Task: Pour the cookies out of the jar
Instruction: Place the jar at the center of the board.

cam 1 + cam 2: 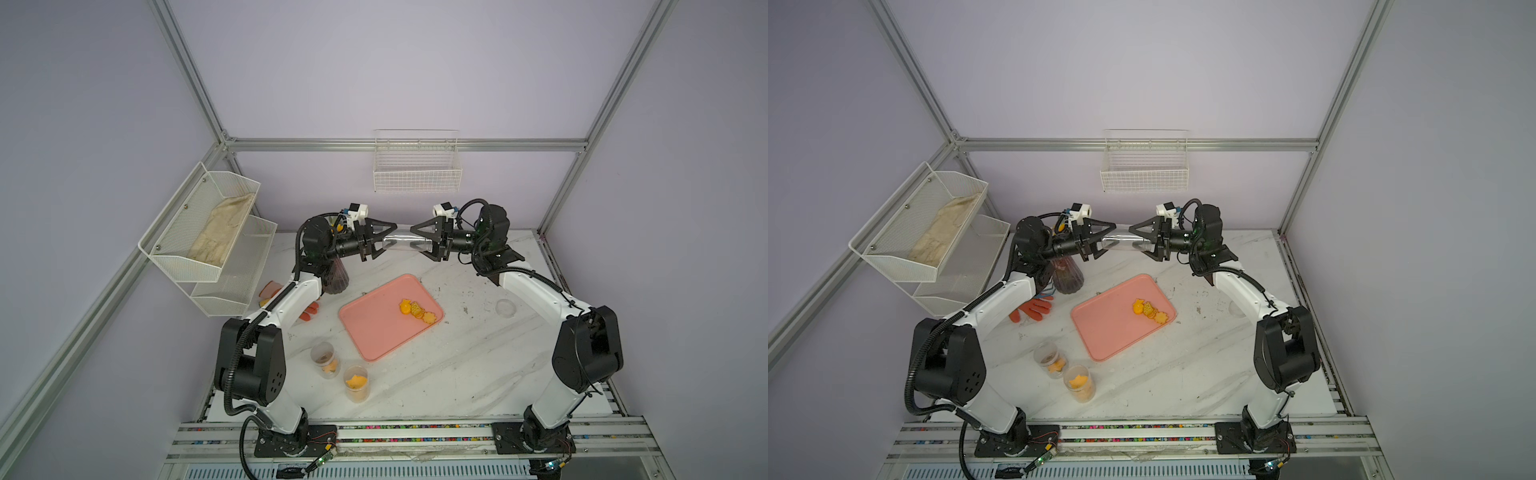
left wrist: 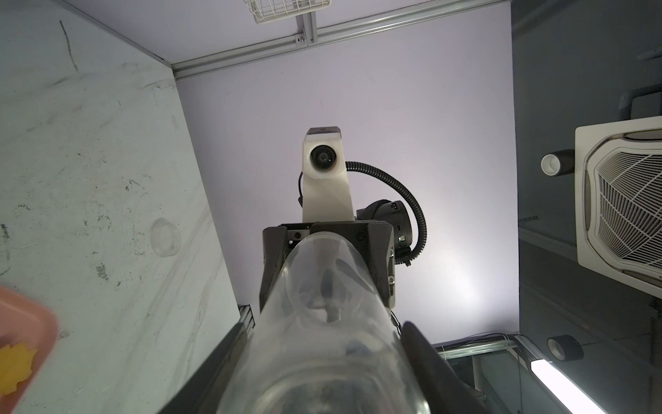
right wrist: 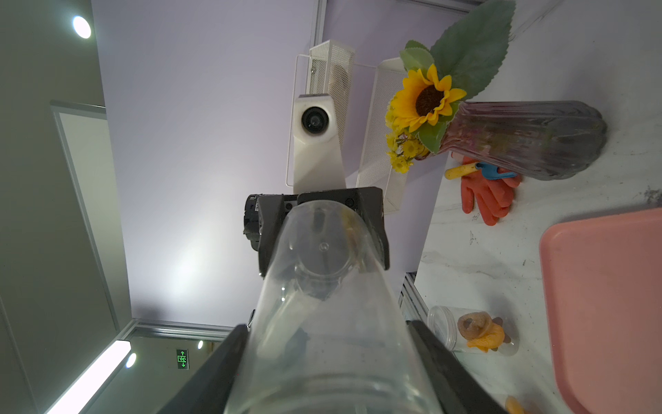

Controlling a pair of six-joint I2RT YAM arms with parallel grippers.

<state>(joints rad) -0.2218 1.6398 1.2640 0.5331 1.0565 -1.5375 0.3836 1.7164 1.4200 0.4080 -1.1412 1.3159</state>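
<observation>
**Jar looks empty**

Some orange-yellow flat cookies [image 1: 417, 311] lie on the pink plastic tray [image 1: 374, 332]. My left gripper [image 1: 389, 240] & right gripper [image 1: 419, 242] both pinch the clear plastic jar [image 1: 405, 243], up behind the tray. It lies flat, side to side, mouth twd my right, I think. 2 small clear jars [image 1: 324, 359] near my left arm hold more.

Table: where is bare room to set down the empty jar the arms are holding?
Widest bare patch: the near right stretch of the table, bordered by the tray, the lid and the right arm. A narrower strip lies behind the tray, under the jar. The left is crowded: vase, glove, two filled jars.
</observation>
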